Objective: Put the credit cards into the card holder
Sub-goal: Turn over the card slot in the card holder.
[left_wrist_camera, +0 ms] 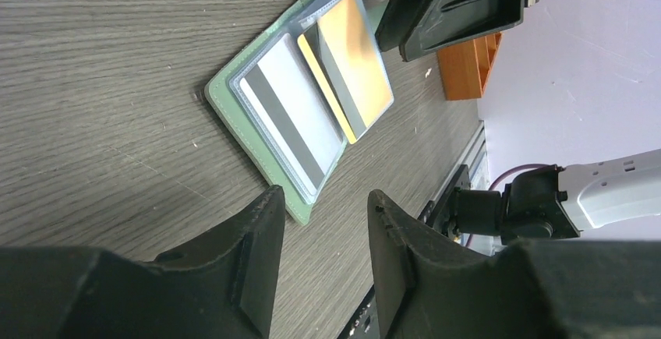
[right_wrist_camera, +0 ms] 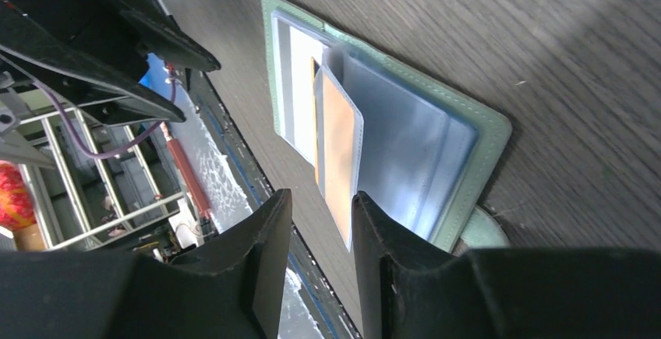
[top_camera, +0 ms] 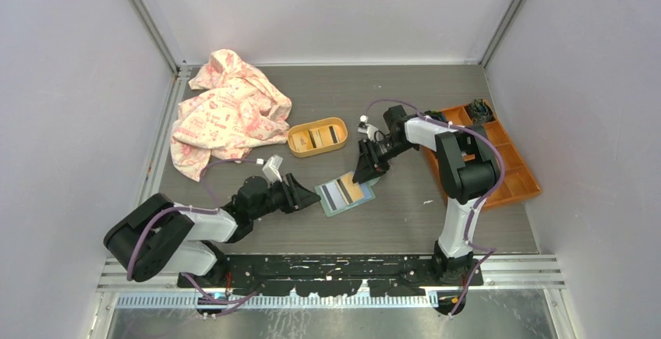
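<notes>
The sage-green card holder (top_camera: pixel 334 213) lies open on the table between both arms. In its clear slots sit a white credit card with a dark stripe (left_wrist_camera: pixel 290 113) and a gold one (left_wrist_camera: pixel 355 54). My left gripper (top_camera: pixel 312 197) is low at the holder's left edge and open; nothing sits between its fingers (left_wrist_camera: pixel 326 199). My right gripper (top_camera: pixel 366 172) hovers over the holder's far right corner, open (right_wrist_camera: pixel 321 199), with the raised edge of the gold card (right_wrist_camera: pixel 339 144) just beyond one fingertip. More credit cards stand in the yellow oval tray (top_camera: pixel 295 143).
A pink patterned cloth (top_camera: pixel 226 113) is heaped at the back left. An orange compartment box (top_camera: pixel 507 175) runs along the right side. The holder's round snap tab (right_wrist_camera: pixel 479 230) sticks out beside my right finger. The left arm (right_wrist_camera: pixel 117 43) looms close across the holder.
</notes>
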Available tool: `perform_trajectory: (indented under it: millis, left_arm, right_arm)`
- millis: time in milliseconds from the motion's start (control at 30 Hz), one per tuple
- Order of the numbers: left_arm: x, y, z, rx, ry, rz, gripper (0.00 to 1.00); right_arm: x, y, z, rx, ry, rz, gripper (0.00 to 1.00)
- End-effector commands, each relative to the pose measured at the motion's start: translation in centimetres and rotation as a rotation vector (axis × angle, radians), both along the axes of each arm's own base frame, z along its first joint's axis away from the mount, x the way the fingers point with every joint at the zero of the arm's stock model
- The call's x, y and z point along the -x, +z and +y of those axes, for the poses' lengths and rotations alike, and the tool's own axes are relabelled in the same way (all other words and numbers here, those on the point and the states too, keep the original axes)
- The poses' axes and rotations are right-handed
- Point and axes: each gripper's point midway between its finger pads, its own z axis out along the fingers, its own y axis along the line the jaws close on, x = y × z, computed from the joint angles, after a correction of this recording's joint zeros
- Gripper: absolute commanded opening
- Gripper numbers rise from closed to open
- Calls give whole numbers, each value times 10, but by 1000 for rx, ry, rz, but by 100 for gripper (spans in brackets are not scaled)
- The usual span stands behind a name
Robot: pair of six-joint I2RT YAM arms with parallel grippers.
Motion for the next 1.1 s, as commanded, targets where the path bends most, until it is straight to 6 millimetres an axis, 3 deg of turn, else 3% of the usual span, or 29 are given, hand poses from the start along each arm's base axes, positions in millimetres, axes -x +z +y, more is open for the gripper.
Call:
perform_trajectory:
  millis: [0, 367, 833, 933, 1067]
  left_arm:
    - [-10, 27, -13, 86, -21, -74, 43]
    - [-12, 22, -26, 131, -57, -59, 28]
    - [-21, 3, -40, 97, -59, -13, 23]
    - [-21, 0, -43, 93, -61, -6, 23]
    - [-22, 0, -42, 90, -56, -6, 23]
  right_arm:
    - [-5, 18, 11, -103, -9, 23, 39]
    - [0, 32, 20, -213, -15, 86, 37]
    - [5, 30, 26, -230, -15, 129, 30]
    - [4, 25, 25, -197, -11, 113, 29]
    - [-10, 8, 2, 26, 2, -66, 30]
